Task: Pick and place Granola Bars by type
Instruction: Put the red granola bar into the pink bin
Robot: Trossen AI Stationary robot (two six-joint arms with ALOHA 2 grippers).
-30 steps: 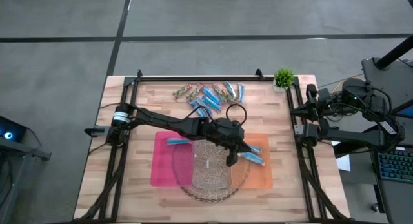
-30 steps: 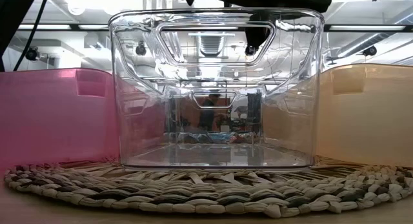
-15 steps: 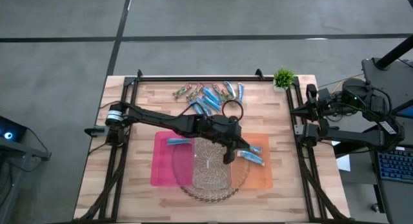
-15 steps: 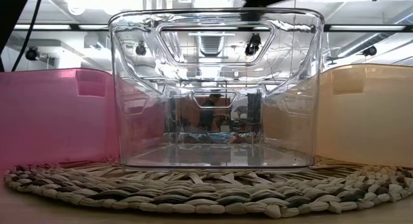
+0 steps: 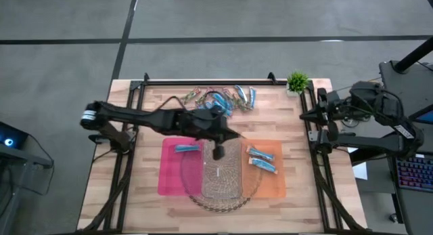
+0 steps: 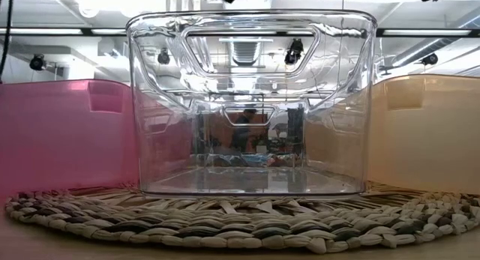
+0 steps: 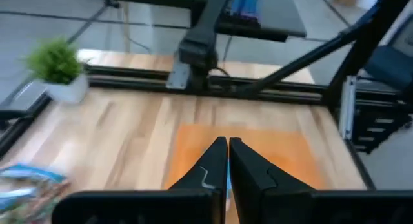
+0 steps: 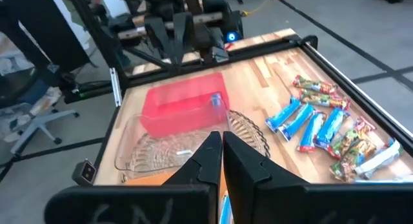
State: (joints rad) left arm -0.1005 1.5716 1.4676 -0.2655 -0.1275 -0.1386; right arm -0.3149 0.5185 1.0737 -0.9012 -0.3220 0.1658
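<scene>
Left gripper (image 5: 218,152) is hovering over the clear bin (image 5: 222,168), fingers pressed together, carrying nothing. Granola Bars (image 5: 218,101) are lying piled at its 12 o'clock. Right gripper (image 8: 222,153) is parked off-table, fingers pressed together. Next move, I'd judge: opening up and reaching for the pile.

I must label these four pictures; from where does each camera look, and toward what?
High: overhead, straight down on table, both arms.
Low: table height, facing the clear bin; no arm identifiable.
Left wrist: past the left pincer toward the orange bin.
Right wrist: past the right pincer toward the pink bin.
Shared: plant in high and left wrist.
</scene>
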